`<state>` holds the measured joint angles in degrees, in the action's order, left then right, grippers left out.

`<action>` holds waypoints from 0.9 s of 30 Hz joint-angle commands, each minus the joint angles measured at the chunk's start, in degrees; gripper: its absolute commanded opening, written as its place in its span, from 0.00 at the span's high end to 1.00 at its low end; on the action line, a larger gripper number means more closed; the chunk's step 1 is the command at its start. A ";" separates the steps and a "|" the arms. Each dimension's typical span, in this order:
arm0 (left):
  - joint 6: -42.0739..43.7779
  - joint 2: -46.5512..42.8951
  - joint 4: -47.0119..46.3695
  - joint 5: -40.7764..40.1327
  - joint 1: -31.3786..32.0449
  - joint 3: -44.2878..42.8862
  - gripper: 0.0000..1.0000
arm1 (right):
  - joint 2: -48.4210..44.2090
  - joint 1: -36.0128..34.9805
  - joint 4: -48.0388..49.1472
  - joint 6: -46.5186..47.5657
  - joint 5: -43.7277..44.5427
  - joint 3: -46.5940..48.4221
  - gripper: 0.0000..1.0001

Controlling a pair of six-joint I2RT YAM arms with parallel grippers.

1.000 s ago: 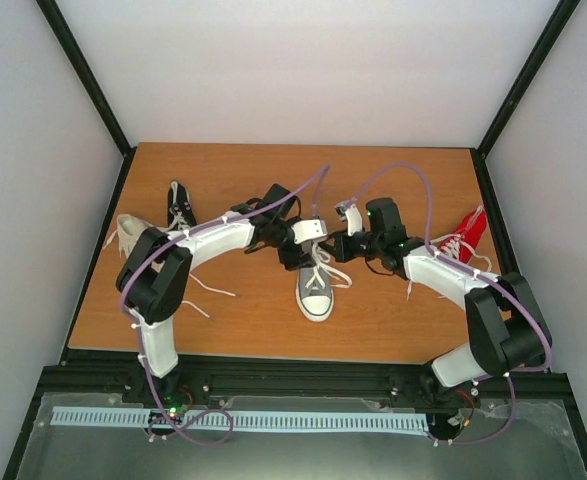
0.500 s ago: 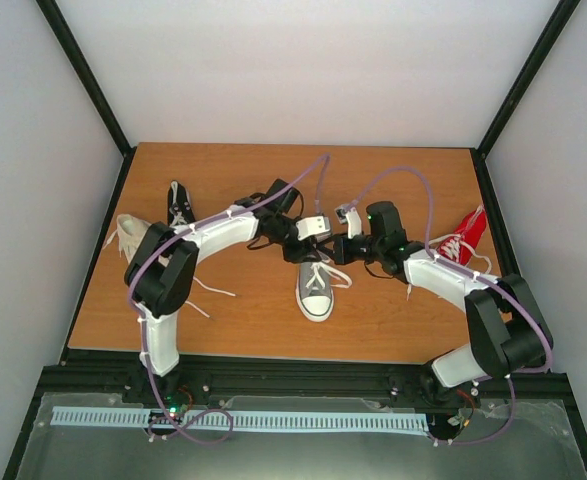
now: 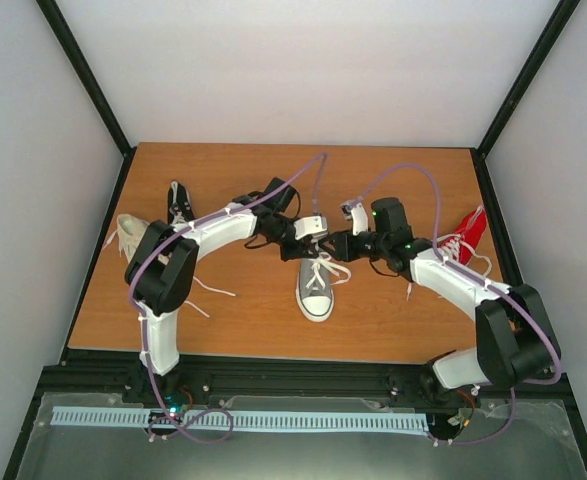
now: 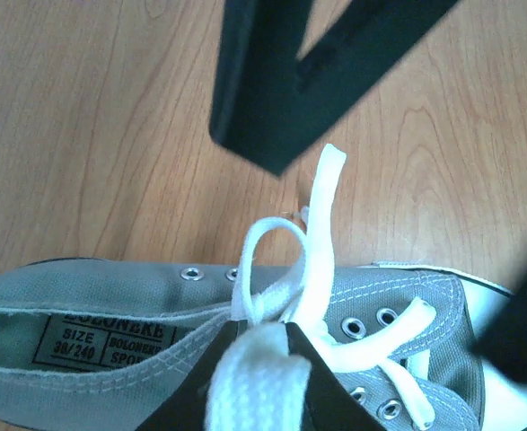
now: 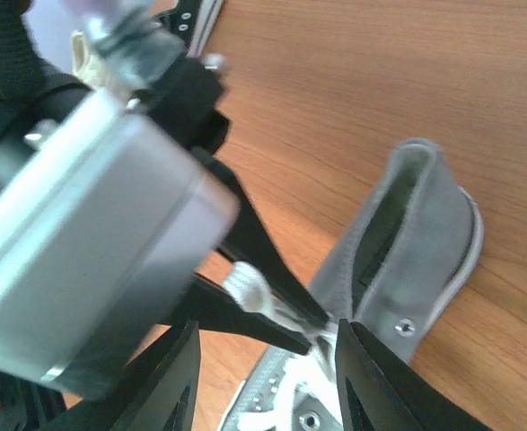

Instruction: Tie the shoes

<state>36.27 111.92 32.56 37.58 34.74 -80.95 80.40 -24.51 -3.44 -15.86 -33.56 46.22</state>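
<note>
The grey shoe (image 3: 315, 287) lies mid-table, toe toward the arms, heel under both grippers. In the left wrist view its tongue and eyelets (image 4: 110, 301) fill the bottom. My left gripper (image 4: 261, 329) is shut on a white lace (image 4: 321, 224) that forms a small loop above the eyelets. In the top view the left gripper (image 3: 320, 243) meets my right gripper (image 3: 339, 246) over the shoe's opening. My right gripper (image 5: 267, 359) stands open, its fingers (image 5: 169, 382) on either side of the left gripper's tips and the pinched lace (image 5: 248, 289); it holds nothing.
A black shoe (image 3: 180, 204) and a cream shoe (image 3: 126, 236) lie at the left of the table, with loose laces trailing beside the left arm. A red shoe (image 3: 463, 238) lies by the right edge, next to the right forearm.
My left gripper has closed onto the white lace over the grey shoe. My right gripper, shut a second ago, has opened. The heads have shifted slightly further apart.
</note>
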 commanded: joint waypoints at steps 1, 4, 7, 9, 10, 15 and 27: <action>1.52 0.23 0.55 2.30 -0.22 -1.49 0.88 | 1.41 1.96 -3.06 0.77 1.31 1.24 0.57; 1.34 0.13 -0.03 1.63 -0.20 -1.19 0.88 | 4.07 2.09 -3.12 0.17 0.79 1.58 0.55; 1.34 0.22 -0.04 1.32 -0.20 -0.99 0.88 | 6.56 2.19 -2.31 -0.21 -0.67 1.93 0.51; 1.21 0.23 -0.03 1.26 -0.20 -0.96 0.88 | 8.13 2.19 -1.59 -0.09 -2.38 2.39 0.52; 1.25 0.23 -0.04 1.22 -0.20 -0.97 0.87 | 8.93 2.23 -1.35 0.07 -3.31 2.76 0.56; 1.25 0.32 0.14 1.00 -0.20 -1.13 0.88 | 11.17 2.20 -1.61 1.04 -4.34 3.88 0.83; -2.11 0.35 -0.14 0.55 -0.20 -2.06 0.92 | 5.99 2.10 -2.07 2.41 -8.92 1.16 0.97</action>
<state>35.57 111.92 32.58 37.50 34.65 -80.97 89.82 -22.52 -5.78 -14.17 -39.48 48.40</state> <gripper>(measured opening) 0.079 0.029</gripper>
